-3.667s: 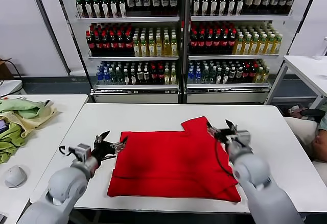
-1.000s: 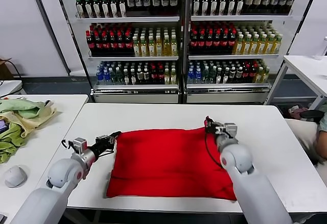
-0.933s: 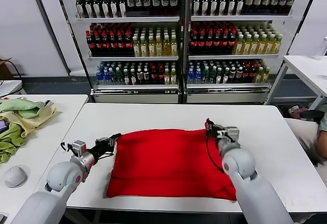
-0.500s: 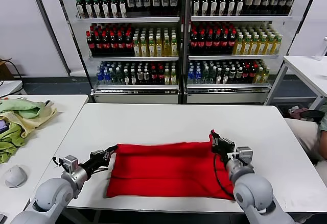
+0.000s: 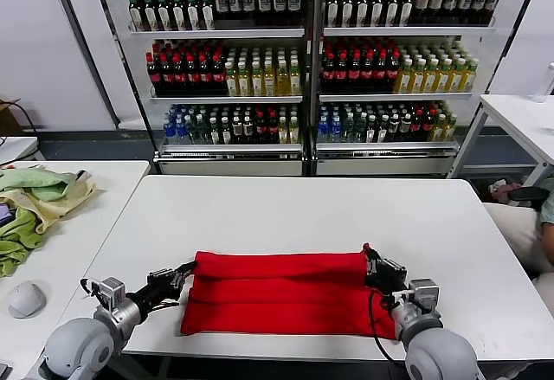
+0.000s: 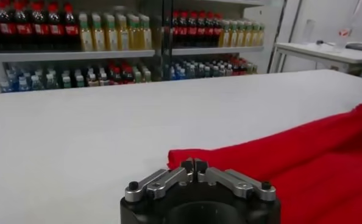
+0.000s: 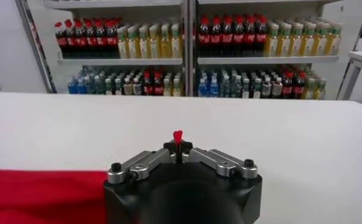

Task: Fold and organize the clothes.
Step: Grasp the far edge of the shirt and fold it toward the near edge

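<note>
Since 0.5 s ago, T-shirt's (image 5: pixel 281 292) far edge is pulled nearer the robot; it's now a narrow folded red band on the white table (image 5: pixel 294 207), near the table's front edge. Left gripper (image 5: pixel 180 271) is clamped on shirt's left corner, right gripper (image 5: pixel 374 263) pinches red cloth at shirt's right corner. Beyond the table: drinks shelves (image 5: pixel 307 68). Left of the table: side desk w/ green/yellow cloths (image 5: pixel 35 202) and a mouse (image 5: pixel 26 298). Nothing blocks the shirt.

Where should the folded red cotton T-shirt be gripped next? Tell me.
Probably its two short ends, where the left gripper and right gripper already pinch the red cotton T-shirt, coming in from either side: it lies as a long, flat strip across the white table.
</note>
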